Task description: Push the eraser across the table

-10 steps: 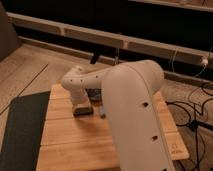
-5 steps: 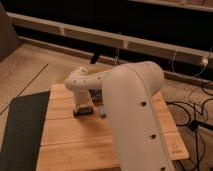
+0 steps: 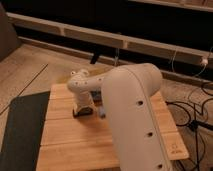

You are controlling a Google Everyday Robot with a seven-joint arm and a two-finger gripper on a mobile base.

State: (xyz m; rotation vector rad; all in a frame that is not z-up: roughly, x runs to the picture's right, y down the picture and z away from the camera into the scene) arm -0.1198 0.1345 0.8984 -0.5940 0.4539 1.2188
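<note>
The table (image 3: 70, 145) has a light bamboo-plank top with lengthwise seams. The eraser (image 3: 80, 113) is a small dark flat block on the table's left-middle part. My white arm reaches down from the right, and its gripper (image 3: 83, 107) points down right over the eraser, at or just above it. The gripper's body hides most of the eraser, so only its dark lower edge shows. I cannot tell whether the gripper touches it.
A blue-grey object (image 3: 101, 111) peeks out just right of the gripper, mostly hidden by my arm. A dark grey floor mat (image 3: 20, 127) lies left of the table. Cables (image 3: 192, 112) run over the floor at right. A dark shelf wall stands behind.
</note>
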